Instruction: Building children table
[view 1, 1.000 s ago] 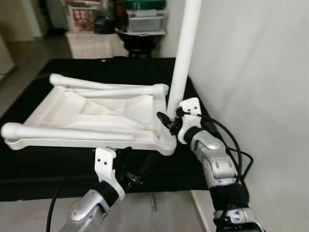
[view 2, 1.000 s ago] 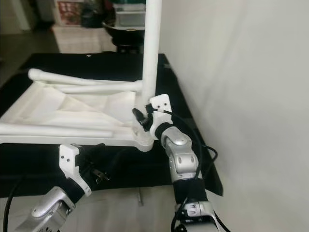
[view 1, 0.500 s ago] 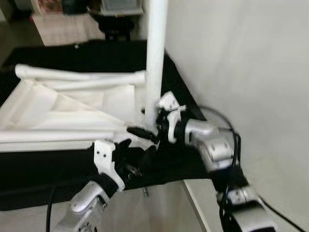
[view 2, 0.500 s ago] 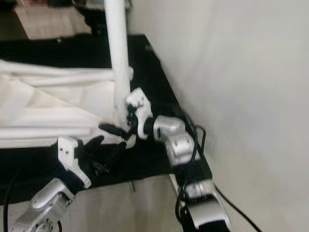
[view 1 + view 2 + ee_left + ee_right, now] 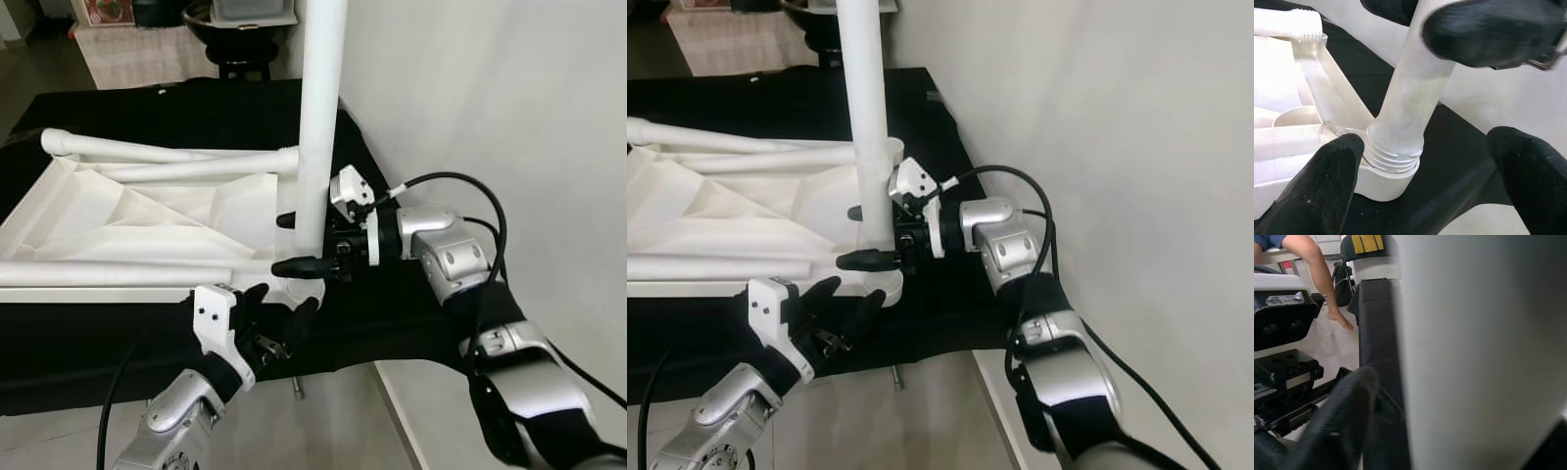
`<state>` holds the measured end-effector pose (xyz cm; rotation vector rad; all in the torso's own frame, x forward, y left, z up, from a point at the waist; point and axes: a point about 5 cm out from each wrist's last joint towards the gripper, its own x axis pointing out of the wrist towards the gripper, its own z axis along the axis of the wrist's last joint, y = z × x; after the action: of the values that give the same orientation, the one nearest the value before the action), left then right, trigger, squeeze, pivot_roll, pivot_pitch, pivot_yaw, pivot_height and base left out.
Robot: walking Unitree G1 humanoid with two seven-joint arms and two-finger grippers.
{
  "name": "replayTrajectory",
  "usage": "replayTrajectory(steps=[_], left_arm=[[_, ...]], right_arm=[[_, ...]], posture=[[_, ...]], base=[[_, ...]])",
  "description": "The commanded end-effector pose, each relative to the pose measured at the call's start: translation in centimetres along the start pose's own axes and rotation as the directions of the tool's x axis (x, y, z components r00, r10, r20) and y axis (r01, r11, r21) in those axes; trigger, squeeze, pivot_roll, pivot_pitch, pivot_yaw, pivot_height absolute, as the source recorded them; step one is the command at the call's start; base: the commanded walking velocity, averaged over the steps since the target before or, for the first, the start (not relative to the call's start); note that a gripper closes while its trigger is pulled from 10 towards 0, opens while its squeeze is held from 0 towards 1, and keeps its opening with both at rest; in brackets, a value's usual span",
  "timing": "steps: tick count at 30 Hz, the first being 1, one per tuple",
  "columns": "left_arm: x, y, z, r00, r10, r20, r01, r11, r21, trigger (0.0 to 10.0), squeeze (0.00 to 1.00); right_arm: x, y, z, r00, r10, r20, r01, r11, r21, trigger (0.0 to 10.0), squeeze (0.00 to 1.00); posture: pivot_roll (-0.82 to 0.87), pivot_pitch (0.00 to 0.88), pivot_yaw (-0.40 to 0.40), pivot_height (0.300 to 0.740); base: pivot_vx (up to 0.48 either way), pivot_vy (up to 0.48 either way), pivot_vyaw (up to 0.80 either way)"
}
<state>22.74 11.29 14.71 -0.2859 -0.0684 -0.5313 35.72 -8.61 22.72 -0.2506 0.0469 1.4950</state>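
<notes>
"Where is the right arm?"

"It reaches in from the right, forearm level and wrist turned sideways. The right gripper [image 5: 297, 243] has one black finger on the near side of the upright table leg [image 5: 317, 127] and one on the far side, open around it."

"And the left?"

"Low at the near edge, angled up. The left gripper [image 5: 277, 311] has its fingers spread wide, holding nothing."

A big white wall [image 5: 490, 98] stands on the right, a black mat [image 5: 196, 108] covers the table, and a black stool [image 5: 235, 59] sits far back
</notes>
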Motion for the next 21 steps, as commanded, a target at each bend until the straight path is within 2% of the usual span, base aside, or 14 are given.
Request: replayTrajectory(steps=[1, 7, 9, 10, 11, 13, 14, 15, 16, 17, 18, 20, 21], left_arm=[[-0.2, -0.1, -0.3, 1.000, 0.006, -0.014, -0.007, 1.000, -0.003, 10.0, 0.00], [-0.2, -0.1, -0.3, 1.000, 0.006, -0.014, -0.006, 1.000, -0.003, 10.0, 0.00], [-0.3, -0.1, -0.3, 1.000, 0.005, -0.015, -0.006, 1.000, -0.005, 10.0, 0.00], [-0.3, -0.1, -0.2, 1.000, 0.004, -0.014, -0.005, 1.000, -0.006, 10.0, 0.00], [-0.3, -0.1, -0.2, 1.000, 0.004, -0.014, -0.005, 1.000, -0.006, 10.0, 0.00], [-0.4, -0.1, -0.1, 1.000, 0.006, -0.013, -0.007, 1.000, -0.006, 10.0, 0.00], [-0.4, -0.1, -0.1, 1.000, 0.006, -0.013, -0.007, 1.000, -0.006, 10.0, 0.00], [-0.5, 0.0, -0.1, 1.000, 0.008, -0.012, -0.008, 1.000, -0.005, 10.0, 0.00], [-0.5, 0.0, -0.1, 1.000, 0.008, -0.012, -0.008, 1.000, -0.005, 10.0, 0.00], [-0.6, 0.2, 0.1, 1.000, 0.012, -0.013, -0.012, 1.000, -0.005, 10.0, 0.00], [-0.6, 0.3, 0.1, 1.000, 0.012, -0.016, -0.012, 1.000, -0.005, 10.0, 0.00], [-0.7, 0.4, 0.0, 1.000, 0.012, -0.020, -0.012, 1.000, -0.004, 10.0, 0.00], [-0.7, 0.5, 0.0, 1.000, 0.011, -0.022, -0.011, 1.000, -0.003, 10.0, 0.00]], right_arm=[[0.6, 0.3, -0.4, 0.999, 0.054, 0.003, -0.054, 0.999, 0.008, 0.0, 0.00], [0.6, 0.5, -1.0, 0.998, 0.055, 0.001, -0.055, 0.998, 0.017, 0.0, 0.00], [0.2, 0.7, -1.8, 1.000, 0.016, -0.005, -0.016, 0.999, 0.029, 0.0, 0.00], [-0.4, 0.8, -2.8, 0.996, -0.081, -0.028, 0.082, 0.996, 0.041, 0.0, 0.00], [-0.4, 0.8, -2.8, 0.996, -0.081, -0.028, 0.082, 0.996, 0.041, 0.0, 0.00], [-0.7, 0.8, -4.0, 0.963, -0.264, -0.059, 0.269, 0.958, 0.101, 0.0, 0.00], [-0.7, 0.8, -4.0, 0.963, -0.264, -0.059, 0.269, 0.958, 0.101, 0.0, 0.00], [-0.4, 0.8, -4.8, 0.909, -0.408, -0.081, 0.415, 0.903, 0.110, 0.0, 0.00], [-0.4, 0.8, -4.8, 0.909, -0.408, -0.081, 0.415, 0.903, 0.110, 0.0, 0.00], [0.2, 2.7, -8.0, 0.658, -0.728, -0.192, 0.753, 0.636, 0.169, 0.0, 0.00], [0.7, 4.0, -8.7, 0.608, -0.766, -0.211, 0.794, 0.578, 0.189, 0.0, 0.00], [1.2, 4.3, -8.3, 0.616, -0.764, -0.194, 0.788, 0.592, 0.170, 0.0, 0.00], [1.7, 4.2, -7.9, 0.646, -0.745, -0.169, 0.764, 0.628, 0.150, 0.0, 0.00]], posture=[[0.00, 0.105, -0.073, 0.740], [0.00, 0.107, -0.071, 0.740], [0.00, 0.107, -0.071, 0.740], [-0.01, 0.116, -0.078, 0.740], [-0.01, 0.116, -0.078, 0.740], [-0.01, 0.122, -0.080, 0.740], [-0.01, 0.122, -0.080, 0.740], [-0.01, 0.123, -0.077, 0.740], [-0.01, 0.123, -0.077, 0.740], [-0.02, 0.136, -0.056, 0.740], [-0.02, 0.136, -0.056, 0.740], [-0.02, 0.122, -0.047, 0.740], [-0.03, 0.120, -0.046, 0.740]], base=[[0.000, 0.000, 0.00], [0.000, 0.000, 0.00], [0.000, 0.000, 0.00], [0.000, 0.000, 0.00], [0.000, 0.000, 0.00], [0.000, 0.000, 0.00], [0.000, 0.000, 0.00], [0.000, 0.000, 0.00], [0.000, 0.000, 0.00], [0.000, 0.000, 0.00], [0.000, 0.000, 0.00], [0.000, 0.000, 0.00], [0.000, 0.000, 0.00]])
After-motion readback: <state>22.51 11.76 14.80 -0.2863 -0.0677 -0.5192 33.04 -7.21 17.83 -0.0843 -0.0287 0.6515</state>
